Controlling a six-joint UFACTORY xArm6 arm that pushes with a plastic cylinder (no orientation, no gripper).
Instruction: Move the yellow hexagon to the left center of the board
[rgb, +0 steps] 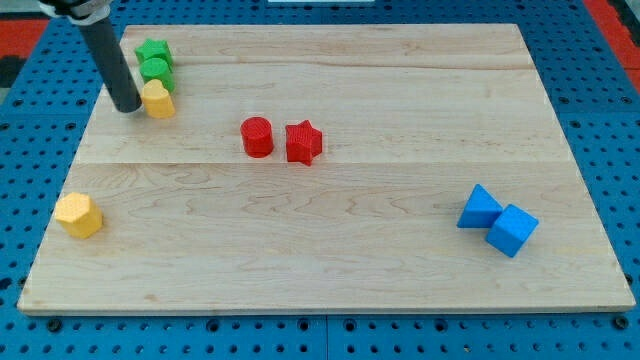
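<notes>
My tip (128, 106) (a bare rod, nothing to clench) rests just left of a small yellow block (158, 99); the yellow hexagon (78, 215) sits near-left on the bench (400, 250).

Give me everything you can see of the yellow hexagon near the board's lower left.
The yellow hexagon is a small, chunky six-sided block, matte and plain yellow all over, looking like painted wood or plastic. It lies flat on the wooden board close to the view's left edge, toward the bottom corner. Nothing touches it; it stands alone. My tip is far off toward the view's top, beside another yellow block.
</notes>
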